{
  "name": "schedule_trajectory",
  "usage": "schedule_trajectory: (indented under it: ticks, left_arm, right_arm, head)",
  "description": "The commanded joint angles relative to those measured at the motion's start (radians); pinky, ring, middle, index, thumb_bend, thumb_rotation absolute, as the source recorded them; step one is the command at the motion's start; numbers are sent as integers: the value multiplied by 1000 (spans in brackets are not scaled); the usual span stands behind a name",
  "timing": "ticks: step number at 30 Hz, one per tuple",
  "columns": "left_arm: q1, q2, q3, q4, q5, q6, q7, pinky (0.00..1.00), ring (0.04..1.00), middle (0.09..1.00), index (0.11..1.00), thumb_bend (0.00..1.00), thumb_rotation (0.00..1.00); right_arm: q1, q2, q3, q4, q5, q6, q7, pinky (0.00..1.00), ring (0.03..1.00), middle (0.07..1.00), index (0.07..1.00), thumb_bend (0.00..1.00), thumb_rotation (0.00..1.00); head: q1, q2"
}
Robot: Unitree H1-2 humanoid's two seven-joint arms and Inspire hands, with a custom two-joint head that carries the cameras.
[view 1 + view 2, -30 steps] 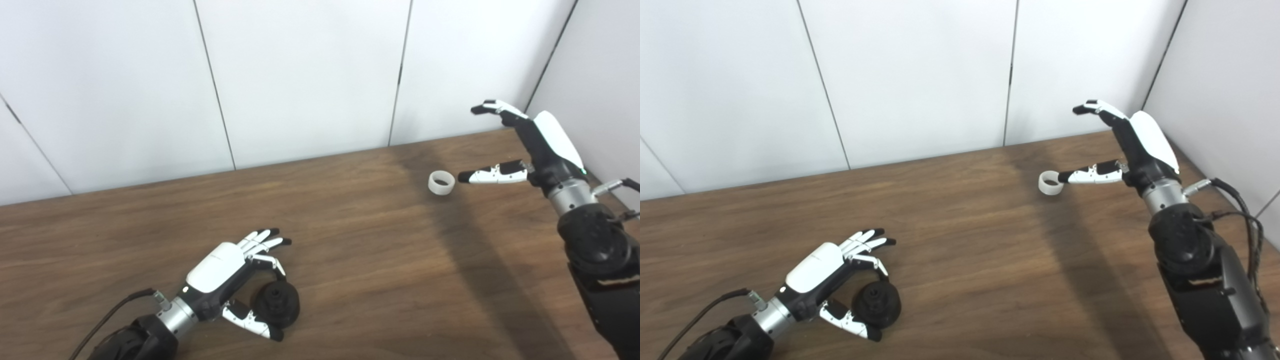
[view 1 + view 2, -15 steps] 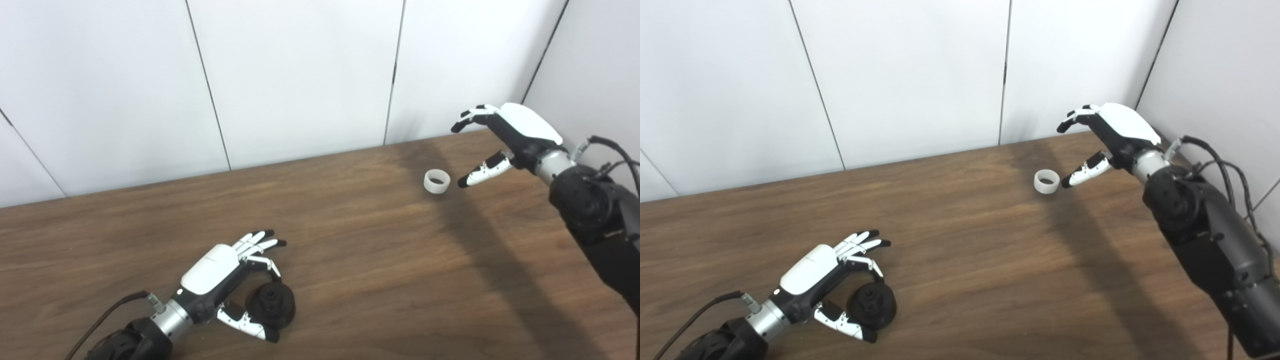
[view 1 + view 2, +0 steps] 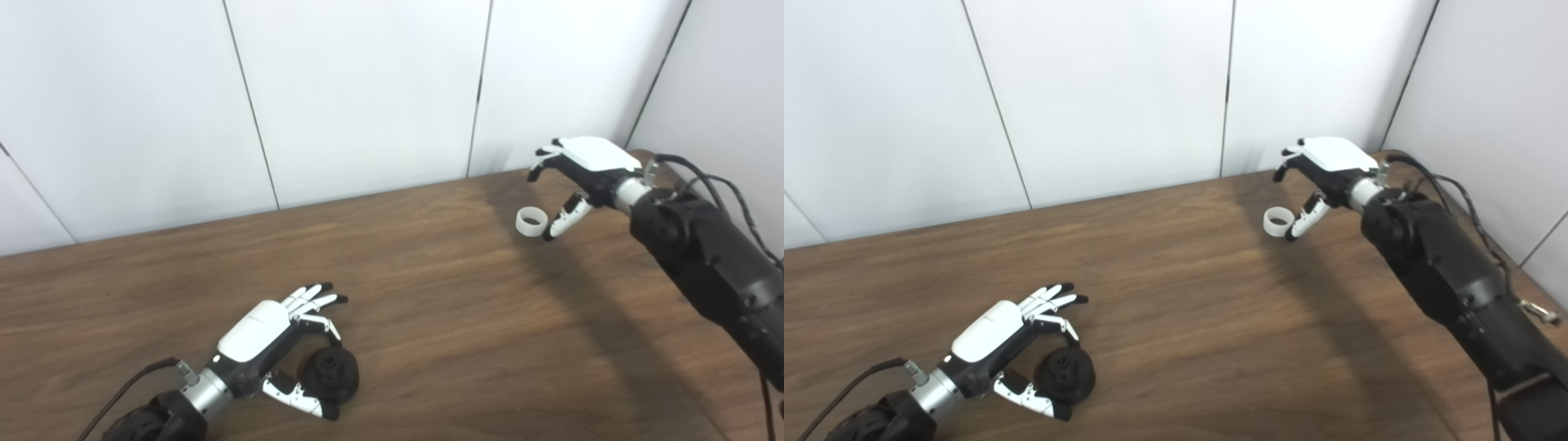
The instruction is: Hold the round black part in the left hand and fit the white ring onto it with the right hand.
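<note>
Left eye view
Surface: a brown wood-grain worktop (image 3: 429,294) against white wall panels.
Left hand: the white and black left hand (image 3: 269,343) lies near the worktop's front edge, towards its left; its fingers and thumb curl loosely around the part, and a firm grip cannot be told.
Black part: the round black plastic part (image 3: 331,375) sits flat on the worktop inside that curl, its raised hub facing up, so its axis stands upright.
Right hand: the white and black right hand (image 3: 579,168) hovers near the worktop's back right corner, palm down, fingers bent downward and holding nothing.
White ring: the short white plastic ring (image 3: 530,222) rests on the worktop just beside the right thumb tip, its opening facing up and slightly towards the camera; contact cannot be told.

Right eye view
Left hand: thumb under the near side of the black part (image 3: 1066,375), fingers arched over the far side, the part not lifted.
Right hand: open above the white ring (image 3: 1277,221), thumb reaching down alongside it.
Ring and part: well apart, at opposite ends of the worktop.

Progress
Done: both hands appear placed at their objects.
Left: likely closing on each, lifting, bringing them together, then lining the ring's axis up with the hub and pressing it on.
</note>
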Motion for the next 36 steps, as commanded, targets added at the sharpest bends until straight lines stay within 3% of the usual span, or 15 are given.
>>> schedule_trajectory:
  ticks: [1,9,36]
  left_arm:
    - [3,30,-1,-7,11,6,-20,1000,1000,927,481,525,65]
    - [9,45,-2,-15,10,6,-21,1000,1000,928,481,525,64]
    - [29,59,10,-51,-1,6,-33,1000,1000,930,481,525,65]
  right_arm:
    - [-50,-21,1,2,-20,-13,1,1000,1000,947,727,958,223]
    - [-74,-5,52,46,-91,-14,-2,1000,1000,967,756,982,276]
    - [-95,7,54,115,-136,-51,-25,1000,1000,964,747,943,292]
  head:
    - [-6,-4]
    - [-22,-11]
    - [-30,-8]
